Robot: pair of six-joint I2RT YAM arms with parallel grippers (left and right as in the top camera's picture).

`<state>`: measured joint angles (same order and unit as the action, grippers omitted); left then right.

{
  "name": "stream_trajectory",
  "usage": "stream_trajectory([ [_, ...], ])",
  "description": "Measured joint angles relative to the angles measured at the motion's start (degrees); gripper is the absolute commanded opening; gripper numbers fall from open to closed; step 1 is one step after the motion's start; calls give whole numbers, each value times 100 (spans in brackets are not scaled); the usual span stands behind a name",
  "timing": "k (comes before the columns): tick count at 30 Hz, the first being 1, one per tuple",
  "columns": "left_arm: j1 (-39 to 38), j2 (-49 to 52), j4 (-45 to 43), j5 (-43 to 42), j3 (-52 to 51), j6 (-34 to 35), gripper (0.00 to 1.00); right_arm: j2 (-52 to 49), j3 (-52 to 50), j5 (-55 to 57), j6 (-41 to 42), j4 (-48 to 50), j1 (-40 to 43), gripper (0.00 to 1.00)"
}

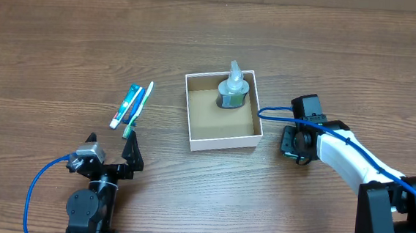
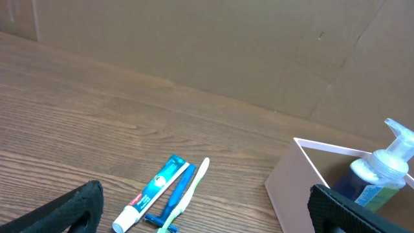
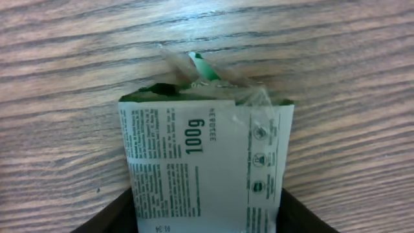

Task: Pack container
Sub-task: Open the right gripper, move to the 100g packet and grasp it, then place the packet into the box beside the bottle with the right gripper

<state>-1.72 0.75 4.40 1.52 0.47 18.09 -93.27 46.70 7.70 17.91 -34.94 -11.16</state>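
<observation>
The container is a square white box with a brown inside, at mid-table. A pump bottle stands in its far right corner. The container also shows in the left wrist view. My right gripper points down at the table just right of the container. In the right wrist view its fingers press both sides of a white and green "100g" packet lying on the wood. My left gripper is open and empty near the front left, short of a toothpaste tube.
A blue razor and a pale green toothbrush lie beside the toothpaste tube, left of the container. A brown cardboard wall stands at the table's far edge. Blue cables run along both arms.
</observation>
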Motion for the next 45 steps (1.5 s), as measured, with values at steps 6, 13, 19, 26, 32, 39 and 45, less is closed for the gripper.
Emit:
stream_trajectory([
  [6,0,0,0,0,0,2,100,0,61,-7,7,-238,0,41],
  [13,0,0,-2,0,0,0,100,179,1427,-90,4,-1932,-31,40],
  [19,0,0,0,0,0,2,100,1189,2767,-153,81,-2608,-822,40],
  [26,0,0,0,0,0,0,100,1384,2787,-221,186,-2186,-2046,40],
  [32,0,0,0,0,0,2,100,748,2743,-238,199,-1657,-2350,40],
  [39,0,0,0,0,0,2,100,90,2710,-223,133,-1606,-2350,40],
  [45,0,0,0,0,0,0,100,-170,2680,-166,4,-1471,-2350,40],
])
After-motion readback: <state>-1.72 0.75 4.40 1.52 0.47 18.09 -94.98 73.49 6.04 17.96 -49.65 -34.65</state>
